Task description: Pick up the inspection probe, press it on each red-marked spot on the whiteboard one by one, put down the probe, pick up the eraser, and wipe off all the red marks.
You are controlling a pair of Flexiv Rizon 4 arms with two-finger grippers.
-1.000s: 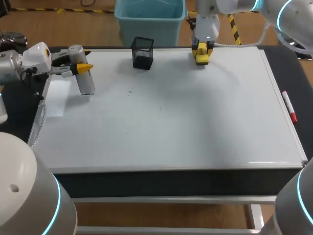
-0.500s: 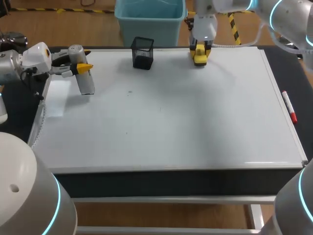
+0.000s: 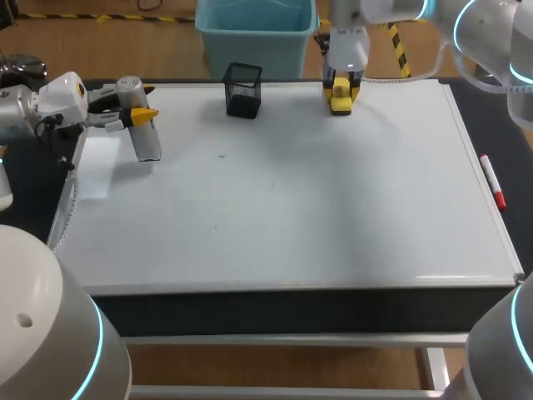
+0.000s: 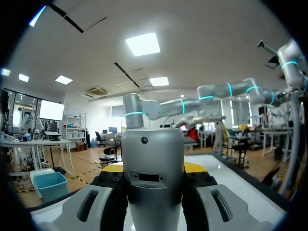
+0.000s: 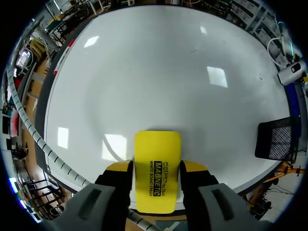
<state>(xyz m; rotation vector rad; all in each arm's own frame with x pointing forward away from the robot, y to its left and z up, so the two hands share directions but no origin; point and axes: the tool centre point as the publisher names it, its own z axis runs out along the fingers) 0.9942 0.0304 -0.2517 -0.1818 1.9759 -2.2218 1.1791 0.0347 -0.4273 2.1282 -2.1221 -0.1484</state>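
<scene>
**A:** From overhead, where is the probe?

**B:** In the left fingers [image 3: 144, 114], which are closed across the middle of the silver cylindrical inspection probe [image 3: 147, 143]. It hangs over the left edge of the flat white whiteboard [image 3: 291, 200] that covers the dark worktop [image 3: 476, 125]. Its long axis is roughly upright, round cap up and the other end towards the board. I cannot tell whether that end touches.

**A:** And the other arm?

**B:** The right fingers [image 3: 334, 82] are at the board's far edge, clamped on the yellow block eraser [image 3: 342, 102]. A black mesh pen cup [image 3: 243, 89] stands on the board, apart from the eraser on its left. A red-and-white marker pen [image 3: 491, 182] lies along the board's right rim.

**A:** What does the left wrist view add?

**B:** The grip up close. The probe [image 4: 154, 178] stands crosswise between the two grey fingers [image 4: 198, 167], with a yellow tip showing on either side of it. A dark slot and a small hole show on its face, which the overhead view does not show.

**A:** And the right wrist view?

**B:** It shows the eraser [image 5: 157, 168] lying lengthwise, its long axis pointing straight out ahead of the fingers [image 5: 117, 169] over the whiteboard [image 5: 144, 72]. A yellow tip presses each long side, a contact hidden from above. The mesh cup [image 5: 276, 139] stands off to one side of them.
</scene>
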